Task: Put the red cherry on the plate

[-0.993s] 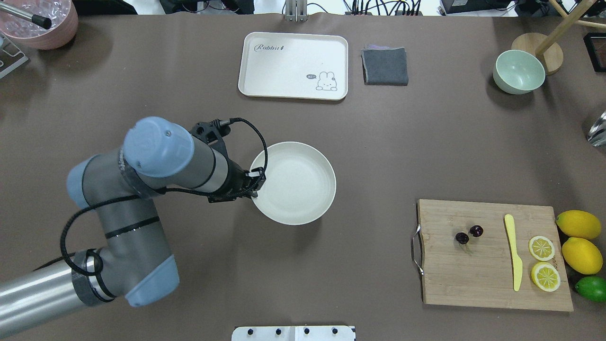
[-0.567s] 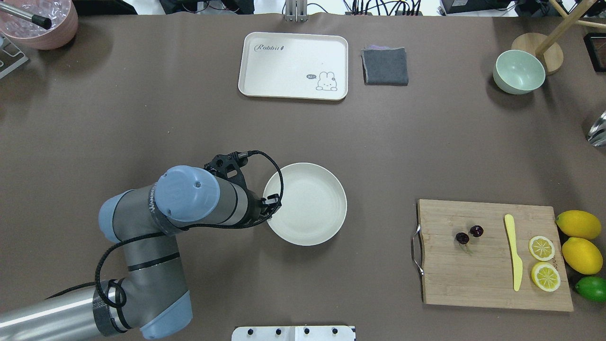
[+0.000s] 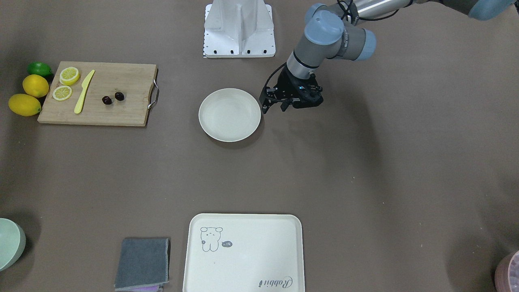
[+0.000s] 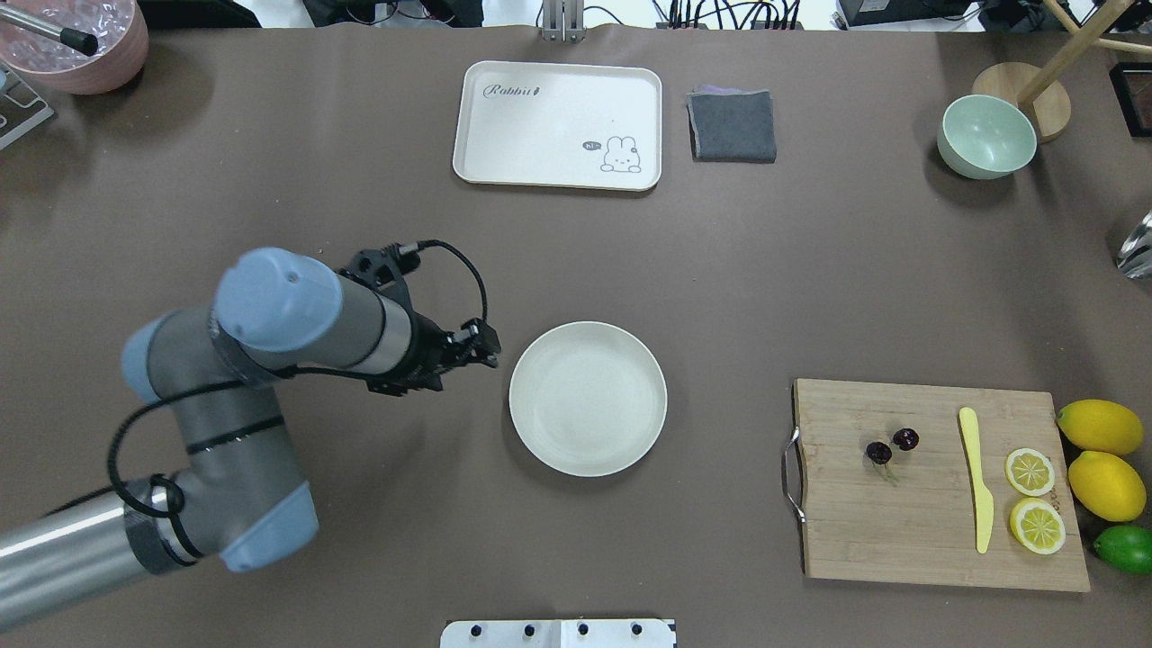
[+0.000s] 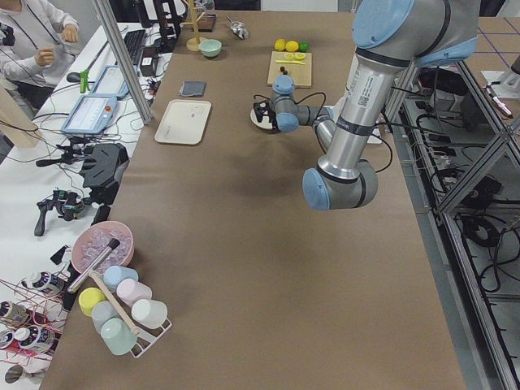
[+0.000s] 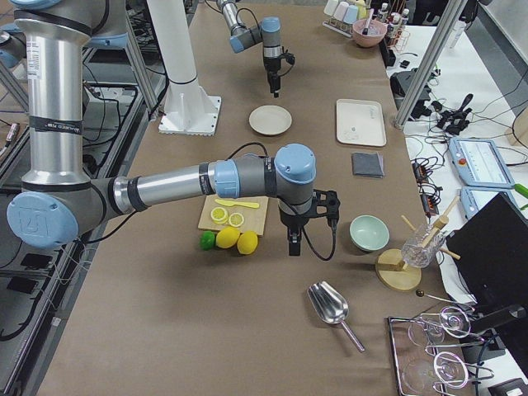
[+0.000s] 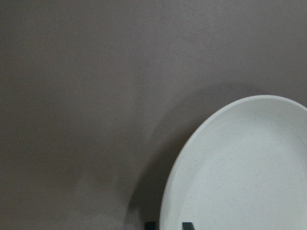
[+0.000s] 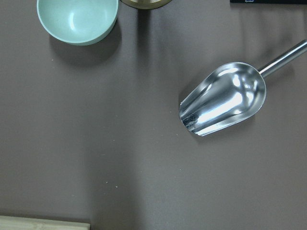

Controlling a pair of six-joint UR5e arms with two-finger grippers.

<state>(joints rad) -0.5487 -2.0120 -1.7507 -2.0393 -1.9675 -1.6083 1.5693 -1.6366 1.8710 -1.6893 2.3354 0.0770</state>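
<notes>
The red cherry [image 4: 891,445], a pair of tiny dark fruits, lies on the wooden cutting board [image 4: 900,531] at the right; it also shows in the front-facing view [image 3: 112,98]. The plate [image 4: 588,398] is a round cream dish, empty, at mid-table, also seen from the front [image 3: 229,114]. My left gripper [image 4: 486,346] hovers just left of the plate's rim, open, holding nothing, and its wrist view looks down on the plate [image 7: 240,167]. My right gripper [image 6: 292,243] hangs over bare table beyond the lemons, far from the cherry. Whether it is open or shut I cannot tell.
On the board lie a yellow knife [image 4: 976,477] and lemon slices; whole lemons [image 4: 1098,427] and a lime sit at its right. A cream rabbit tray [image 4: 558,126], a grey cloth [image 4: 732,126] and a green bowl [image 4: 985,137] stand at the back. A metal scoop [image 8: 223,98] lies under the right wrist.
The left gripper slid the plate toward the right and the near edge while holding its rim, then let go and drew back to the left. The cherry has not moved.
</notes>
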